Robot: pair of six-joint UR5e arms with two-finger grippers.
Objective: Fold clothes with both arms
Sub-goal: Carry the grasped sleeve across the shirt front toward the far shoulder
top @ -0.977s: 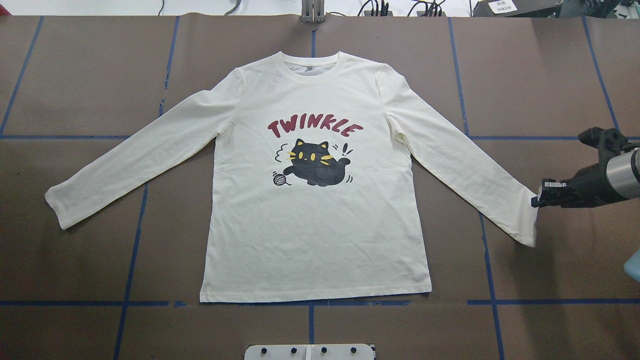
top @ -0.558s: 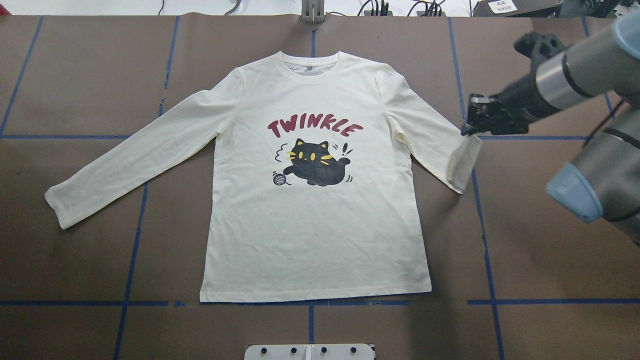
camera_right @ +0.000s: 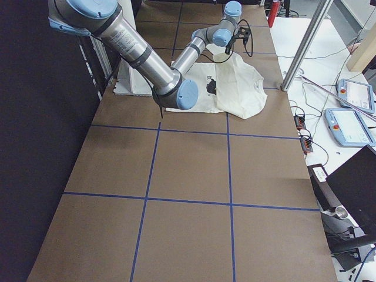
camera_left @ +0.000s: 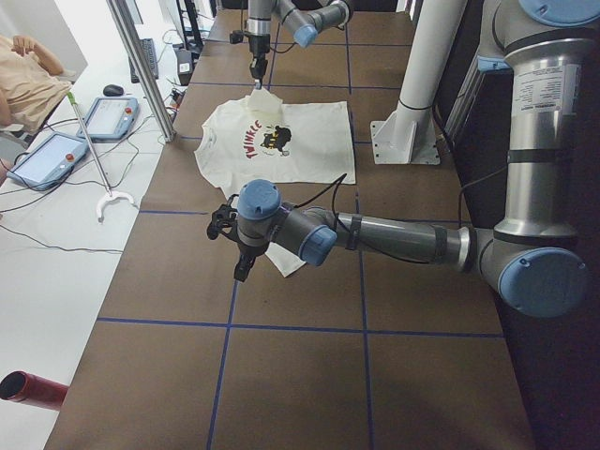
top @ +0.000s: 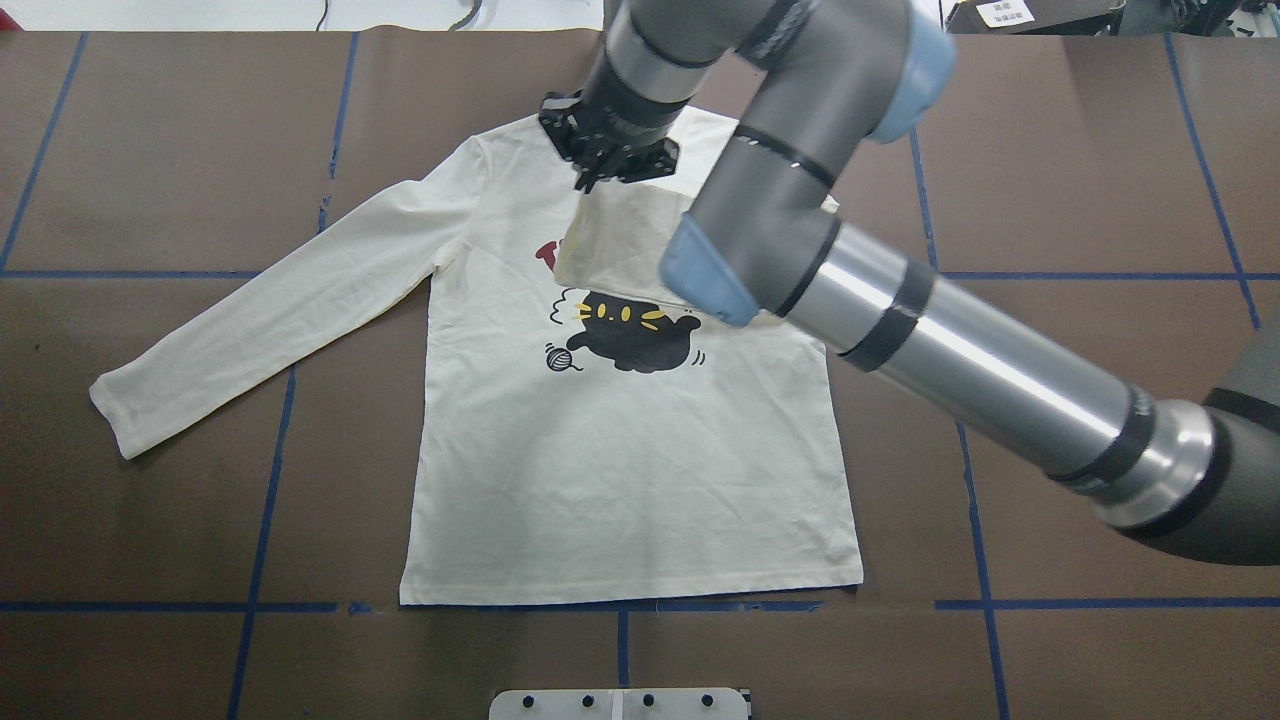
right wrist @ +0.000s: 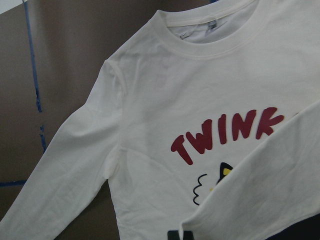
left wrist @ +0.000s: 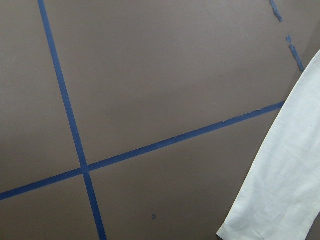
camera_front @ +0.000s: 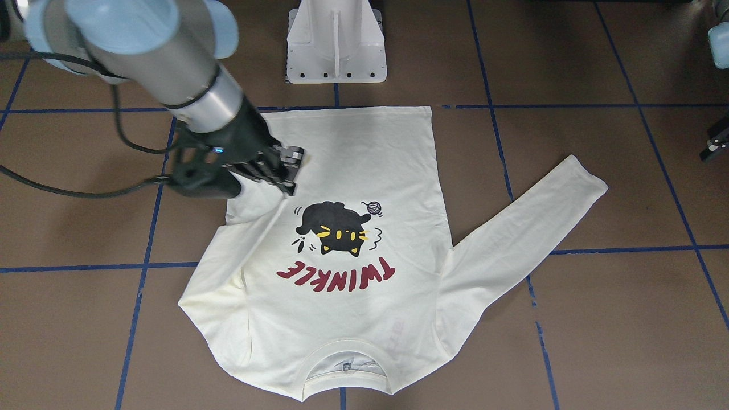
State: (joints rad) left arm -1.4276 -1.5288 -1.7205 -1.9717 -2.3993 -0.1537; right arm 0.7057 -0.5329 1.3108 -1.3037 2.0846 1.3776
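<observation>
T-shirt (top: 640, 470), collar (camera_front: 346, 348) away from pedestal (camera_front: 336, 51)

The long-sleeved T-shirt (top: 620, 480) is plain cream, its ribbed collar (right wrist: 210, 49) the same shade. Its print shows a black cat (top: 630, 338) with yellow eyes and whiskers, plus dark red "TWINKLE" lettering (camera_front: 336, 274). The table (top: 150, 160) is matt brown, gridded with blue tape lines (top: 150, 606). The right arm (top: 980, 370) is grey metal with light blue joint caps — the right gripper (top: 587, 183) black — and the pedestal (camera_front: 336, 40) is white.
</observation>
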